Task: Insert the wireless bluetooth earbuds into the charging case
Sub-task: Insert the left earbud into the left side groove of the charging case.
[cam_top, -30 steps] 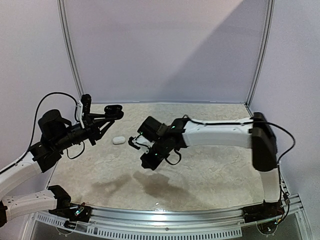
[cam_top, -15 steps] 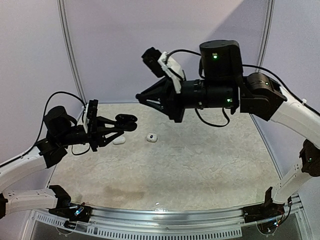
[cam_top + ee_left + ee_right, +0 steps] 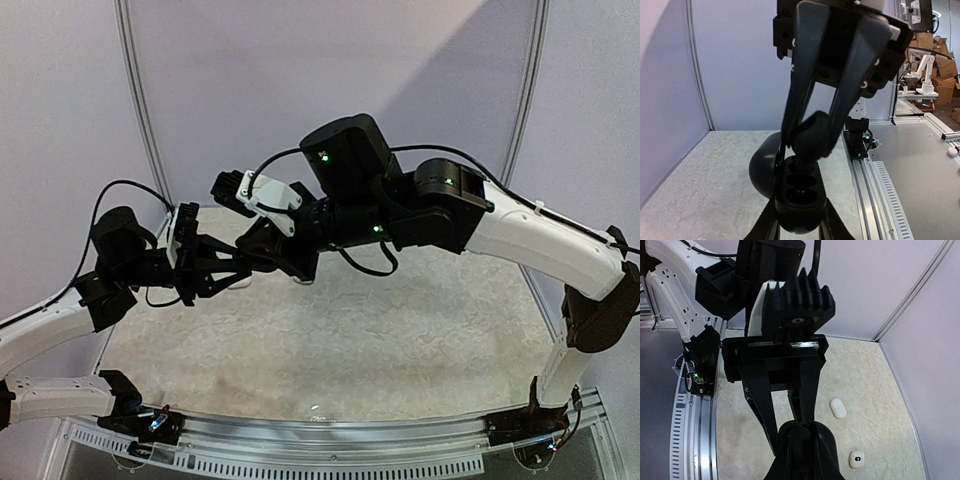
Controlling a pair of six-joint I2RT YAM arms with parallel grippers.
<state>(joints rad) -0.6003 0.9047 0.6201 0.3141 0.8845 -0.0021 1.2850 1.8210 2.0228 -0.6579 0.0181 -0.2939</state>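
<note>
Earbud: black and rounded, held between the right tool's fingertips. Likely tiny, light, slick, prone to twist; best pinched across the rounded body.
Case: black charging case (image 3: 799,195), lid open, wells showing, above the table (image 3: 875,390) toward 10 o'clock in the top view. Hard, glossy shell.
Left tool (image 3: 799,222): clamped on the case's sides from 9 o'clock.
Right tool: pinched narrow, tip just over the wells from 3 o'clock.
Table: white case (image 3: 838,408) and small white piece (image 3: 855,459), apart.
</note>
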